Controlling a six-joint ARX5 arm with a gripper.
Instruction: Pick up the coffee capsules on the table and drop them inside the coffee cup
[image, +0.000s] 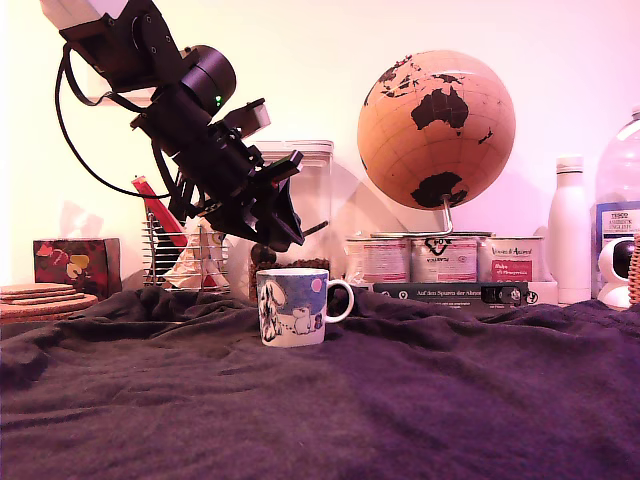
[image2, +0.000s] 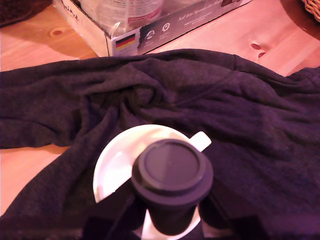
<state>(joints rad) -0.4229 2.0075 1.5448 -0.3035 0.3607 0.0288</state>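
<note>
The white coffee cup (image: 291, 308) with its blue cartoon print stands on the dark cloth-covered table (image: 400, 400), handle toward the exterior view's right. My gripper (image: 268, 244) hangs just above its rim, shut on the dark brown-black coffee capsule (image: 263, 255). In the wrist view the dark capsule (image2: 172, 172) shows its flat rimmed top between my gripper's (image2: 170, 222) fingers, directly over the open mouth of the cup (image2: 117, 155). The cup's inside is largely hidden by the capsule. The cream-white capsule is out of view.
Behind the cup stand a clear canister (image: 310, 195), a wire rack (image: 185, 255), a row of cream tins (image: 440, 258) on a dark box (image: 450, 292), a globe (image: 437, 130) and a white bottle (image: 570, 232). Cork coasters (image: 40, 298) and a patterned box (image: 75, 265) sit at the exterior view's left.
</note>
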